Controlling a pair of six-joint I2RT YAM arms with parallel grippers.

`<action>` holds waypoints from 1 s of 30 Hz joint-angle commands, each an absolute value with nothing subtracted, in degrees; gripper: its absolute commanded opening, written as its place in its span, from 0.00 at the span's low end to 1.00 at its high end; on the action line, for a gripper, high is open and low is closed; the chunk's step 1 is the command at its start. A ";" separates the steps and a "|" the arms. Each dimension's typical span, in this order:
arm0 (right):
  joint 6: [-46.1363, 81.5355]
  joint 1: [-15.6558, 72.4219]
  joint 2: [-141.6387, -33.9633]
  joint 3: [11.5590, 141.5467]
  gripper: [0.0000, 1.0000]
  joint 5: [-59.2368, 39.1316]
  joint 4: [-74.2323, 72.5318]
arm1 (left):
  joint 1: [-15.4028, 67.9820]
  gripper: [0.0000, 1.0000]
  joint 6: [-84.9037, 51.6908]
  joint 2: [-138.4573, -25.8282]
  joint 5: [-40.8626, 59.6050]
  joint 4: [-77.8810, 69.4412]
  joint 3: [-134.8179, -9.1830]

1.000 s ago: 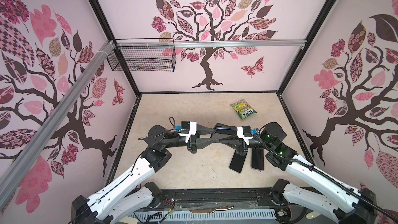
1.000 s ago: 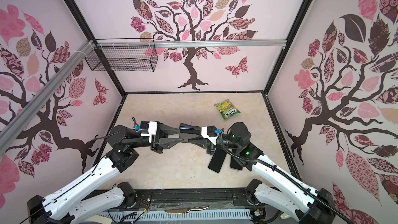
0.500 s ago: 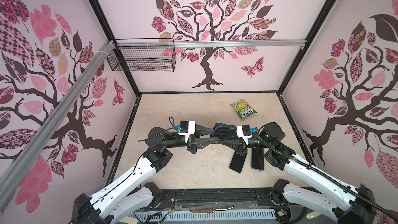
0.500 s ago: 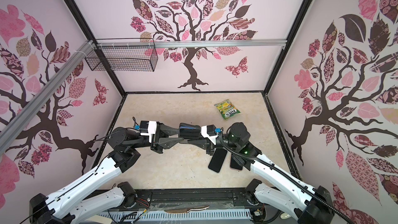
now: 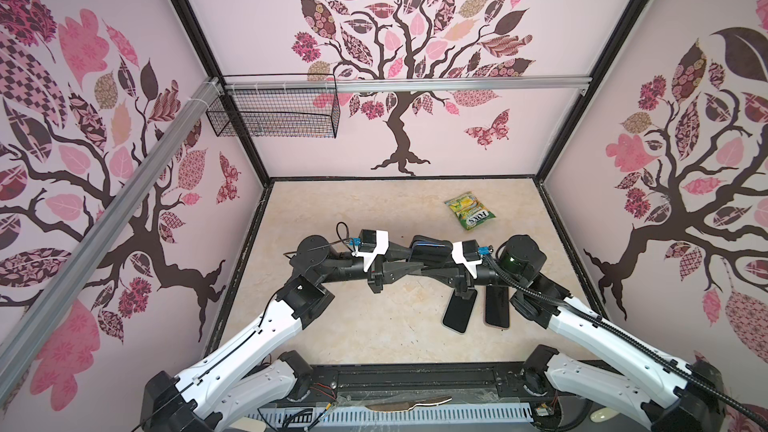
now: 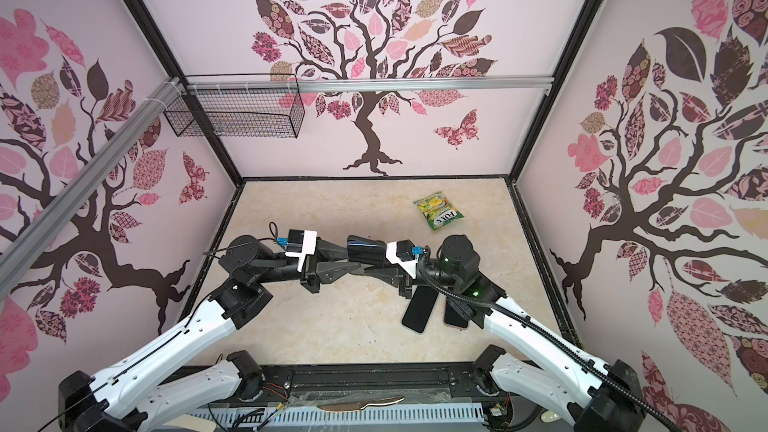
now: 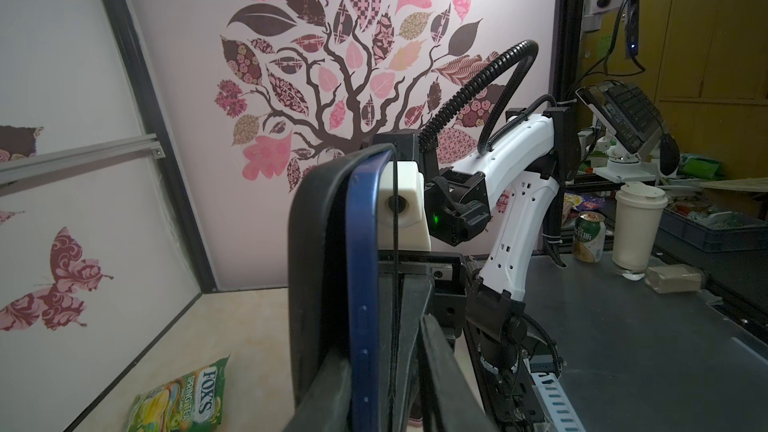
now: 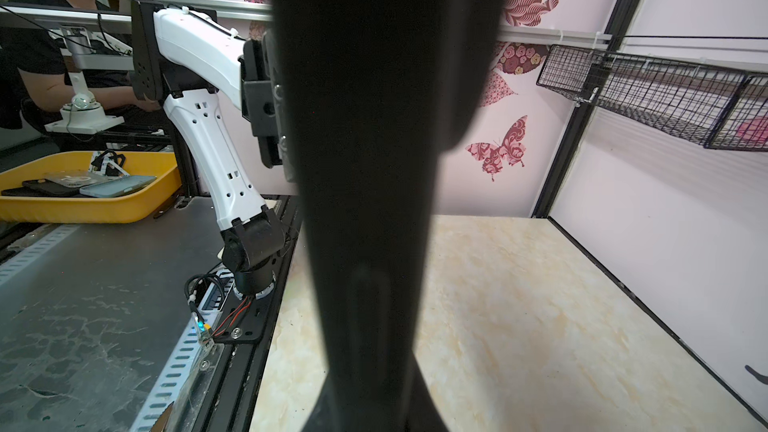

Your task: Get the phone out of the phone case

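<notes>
Peeling is the step in hand. Between the two tools, clear of the worktop [image 5: 374, 209], the blue phone [image 7: 363, 263] stands on edge, and the black case [image 7: 316, 243] bows off one long side while cupping the rest. The right tool [image 5: 430, 273] is pinched tight on the case, I'd say. The left tool [image 5: 415, 271] straddles only the phone, but I can't tell if it bites.

Next, the left tool needs to draw the phone away from the right tool.

Nearer than the tools, two slabs [image 5: 457, 311] lie half under the right arm: phones or cases, unclear. The right wrist view is blocked by black. Beyond the right tool lies a bag [image 5: 469, 211].
</notes>
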State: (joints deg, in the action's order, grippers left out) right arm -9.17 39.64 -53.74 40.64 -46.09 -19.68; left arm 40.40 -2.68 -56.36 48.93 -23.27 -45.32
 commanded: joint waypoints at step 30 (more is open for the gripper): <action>-9.06 40.50 -47.75 38.13 0.55 -36.14 -23.60 | 41.55 0.00 5.81 -55.69 37.97 0.06 -50.24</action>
